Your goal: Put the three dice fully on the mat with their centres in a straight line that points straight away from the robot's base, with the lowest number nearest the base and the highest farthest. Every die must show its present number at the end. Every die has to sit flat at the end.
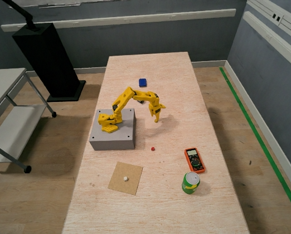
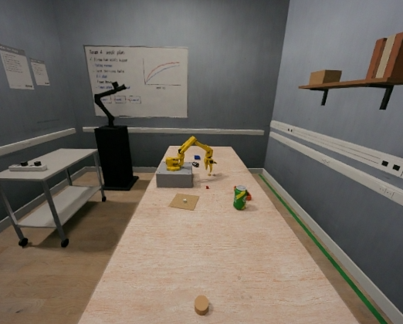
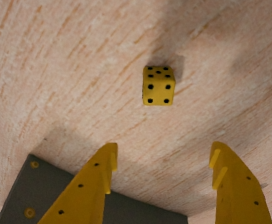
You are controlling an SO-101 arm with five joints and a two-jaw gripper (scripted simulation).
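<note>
My gripper (image 1: 155, 118) (image 2: 208, 169) (image 3: 163, 146) points down with fingers apart, open and empty. The yellow die (image 2: 209, 174) (image 3: 158, 86) sits on the table, just beyond the fingertips in the wrist view; its larger visible face shows four, the narrower one five. It is hidden by or merges with the fingertip in the top view. A red die (image 1: 153, 149) (image 2: 207, 187) lies on the table between gripper and can; its number is too small to read. A white die (image 1: 125, 179) (image 2: 184, 200) sits near the middle of the tan mat (image 1: 119, 167) (image 2: 178, 204); its number is unclear.
The grey base block (image 1: 113, 142) (image 2: 174, 180) stands beside the mat. An orange multimeter (image 1: 194, 160) and green can (image 1: 190, 183) (image 2: 240, 198) stand at the right. A blue box (image 1: 142, 82) and small black object (image 2: 195, 164) lie behind the arm. A tan cylinder (image 2: 201, 305) stands near the front.
</note>
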